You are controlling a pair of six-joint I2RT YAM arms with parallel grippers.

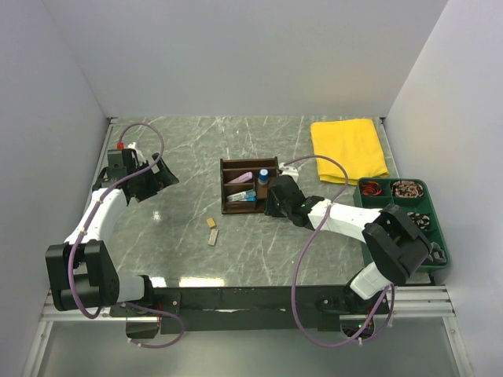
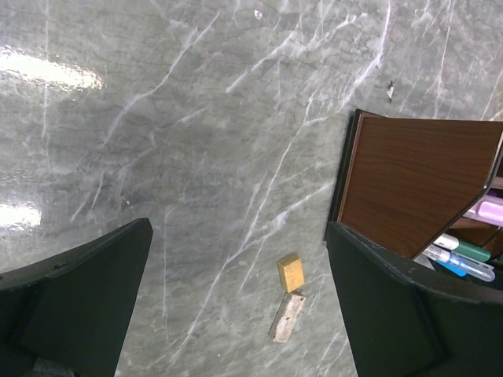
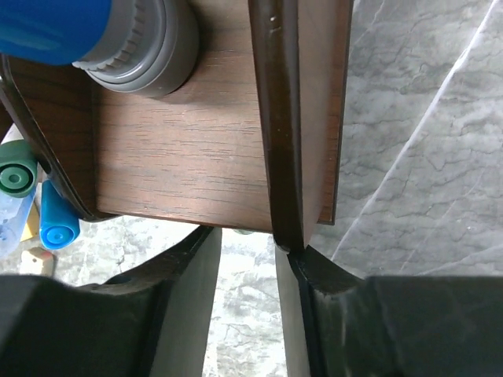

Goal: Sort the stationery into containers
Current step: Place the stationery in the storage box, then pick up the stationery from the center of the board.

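My left pincer (image 2: 237, 228) hangs spread, holding nothing. The tan eraser (image 2: 291, 272) lies on the table (image 2: 157, 118) below the gap, nearer one finger (a pale eraser (image 2: 287, 316) just beside it). Light, rubbery, grippy, I judge; pinch its flat sides.

Lab robot booth: white walls (image 1: 236, 55) enclose a marbled table (image 1: 204, 141).

Brown organiser (image 1: 228, 188) holds pens (image 1: 244, 196) and a bottle (image 1: 263, 174); 2 erasers (image 1: 211, 223) lie nearby; green tray (image 1: 391, 182) well apart.
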